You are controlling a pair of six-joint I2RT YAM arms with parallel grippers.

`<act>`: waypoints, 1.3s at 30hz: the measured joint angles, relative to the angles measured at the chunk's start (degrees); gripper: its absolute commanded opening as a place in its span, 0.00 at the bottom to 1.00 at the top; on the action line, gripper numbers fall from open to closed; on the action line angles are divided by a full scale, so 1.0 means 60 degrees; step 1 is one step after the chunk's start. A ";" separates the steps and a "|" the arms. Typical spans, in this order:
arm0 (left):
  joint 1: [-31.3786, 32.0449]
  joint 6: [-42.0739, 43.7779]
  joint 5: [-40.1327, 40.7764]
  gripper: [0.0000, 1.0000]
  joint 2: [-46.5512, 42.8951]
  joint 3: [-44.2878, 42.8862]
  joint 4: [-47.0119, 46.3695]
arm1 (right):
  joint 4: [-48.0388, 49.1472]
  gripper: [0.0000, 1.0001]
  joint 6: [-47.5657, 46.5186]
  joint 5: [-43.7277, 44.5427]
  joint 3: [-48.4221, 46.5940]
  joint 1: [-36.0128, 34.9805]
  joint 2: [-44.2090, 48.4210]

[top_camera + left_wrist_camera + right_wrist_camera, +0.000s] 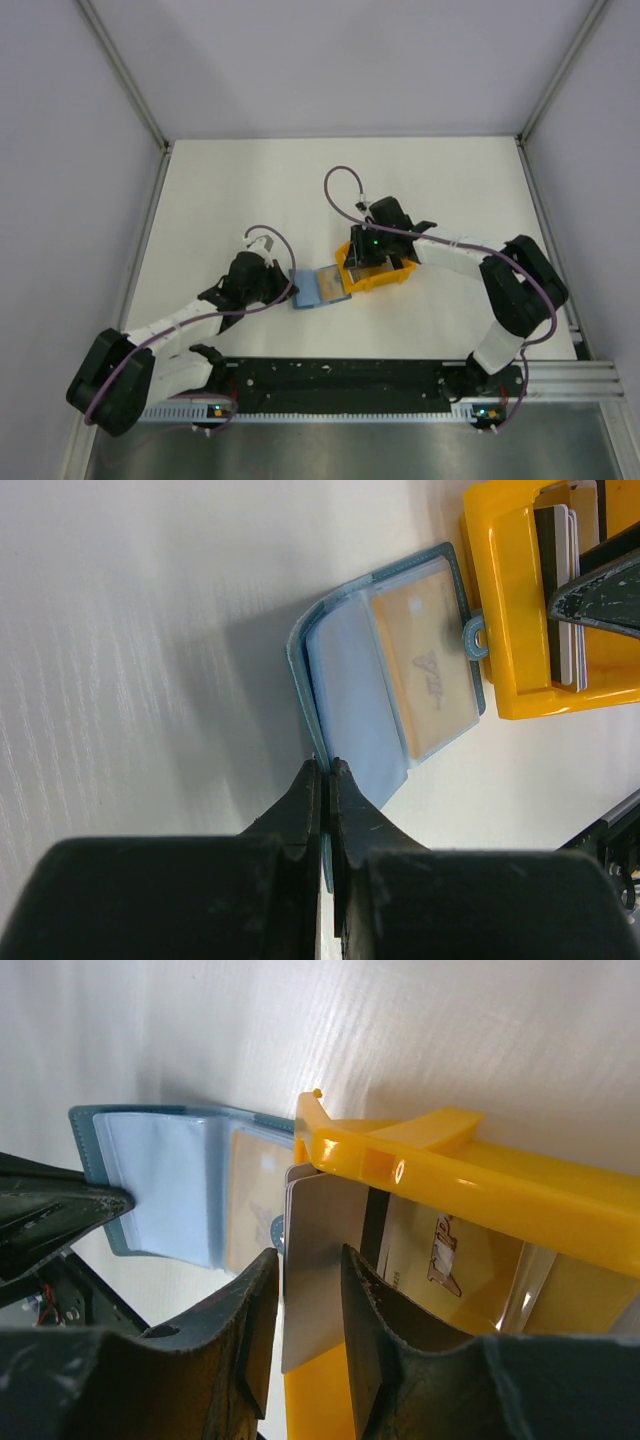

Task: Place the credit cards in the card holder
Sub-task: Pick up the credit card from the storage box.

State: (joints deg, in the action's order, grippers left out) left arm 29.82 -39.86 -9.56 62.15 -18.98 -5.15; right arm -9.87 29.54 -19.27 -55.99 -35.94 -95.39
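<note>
Clearly the step in hand was to take one card out of the orange rack (480,1175) and carry it to the card holder (350,690). The card holder lay open on the tabletop (130,630), just beside the rack, with one tan card (425,665) already in its clear pocket. The left tool (327,765) was closed fully on the near edge of the blue cover and pinned it in place. The right tool (310,1260) stood half closed, one finger towards each face of a pale card (315,1220), and it did not yet hold this card while the card was standing in the rack among the other credit cards (565,580).

To do it well, I judged, the right tool should grip the card and lift straight up along the slot, so that the card did not catch on the yellow frame or pull its neighbours out. A weak grip could slip easily, so the motion should be slow. Then the card needed to be turned flat and aimed at the pocket mouth. Meanwhile the left tool should not release the cover, because the light holder would slide away.
</note>
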 measured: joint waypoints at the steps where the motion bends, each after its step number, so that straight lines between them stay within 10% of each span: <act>1: 0.0000 0.0000 0.0000 0.00 0.0000 0.0000 0.0000 | -0.0058 0.35 -0.0004 0.0029 0.0000 0.0000 -0.0051; 39: -0.0018 0.0004 -0.0182 0.00 0.0186 -0.0124 -0.0062 | -0.0532 0.43 0.0022 -0.0546 -0.0696 -0.0051 -0.0812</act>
State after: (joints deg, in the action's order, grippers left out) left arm 29.71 -39.83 -10.66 63.26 -19.73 -5.52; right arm -13.06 29.67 -22.55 -60.16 -36.25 -100.27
